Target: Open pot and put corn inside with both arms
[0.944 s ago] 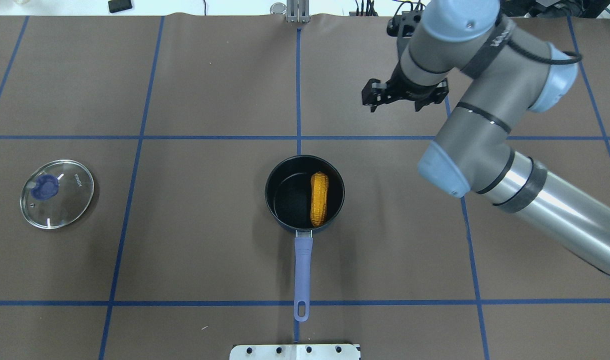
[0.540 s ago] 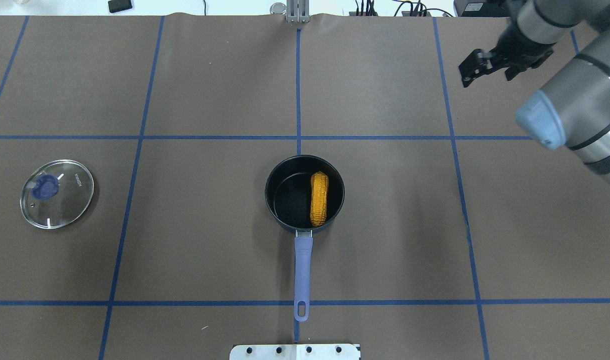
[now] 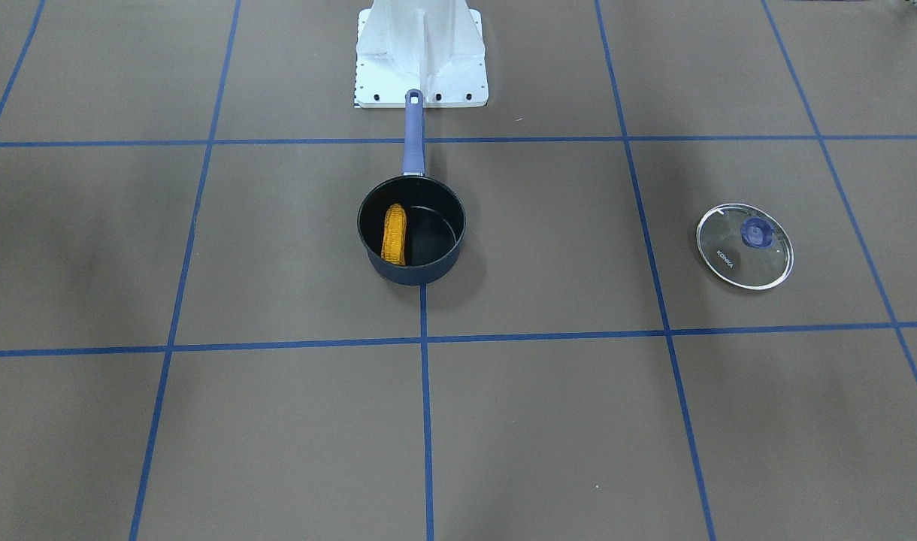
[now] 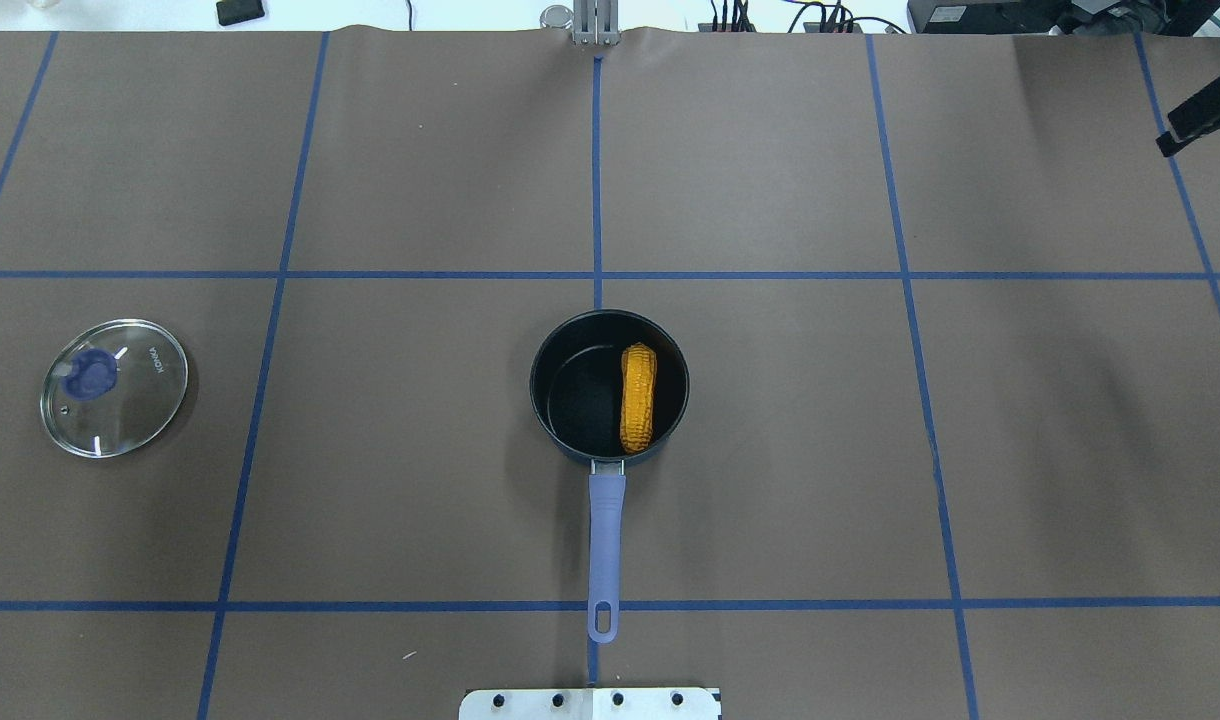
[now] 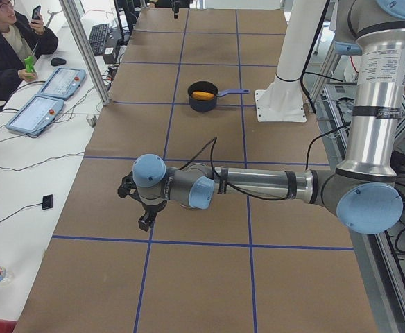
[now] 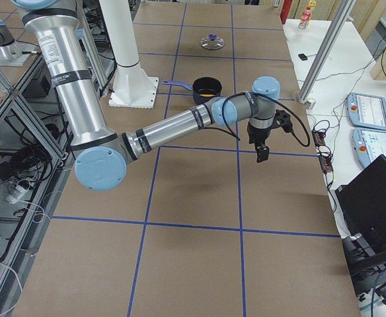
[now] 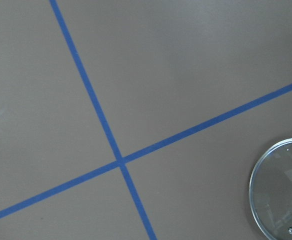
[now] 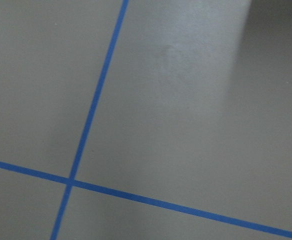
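While corn [image 4: 638, 397] lies in pot [image 4: 570, 395], lid [image 4: 115, 388] marked KONKA well apart, left claw [image 5: 142, 219] and right claw [image 6: 262, 154], both open and empty.

The navy pot [image 4: 575, 395] (long purple-blue handle) stands upright and open, the yellow corn [image 4: 638, 397] lying inside.

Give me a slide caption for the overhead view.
Corn lies in the open pot; lid sits apart at far left.
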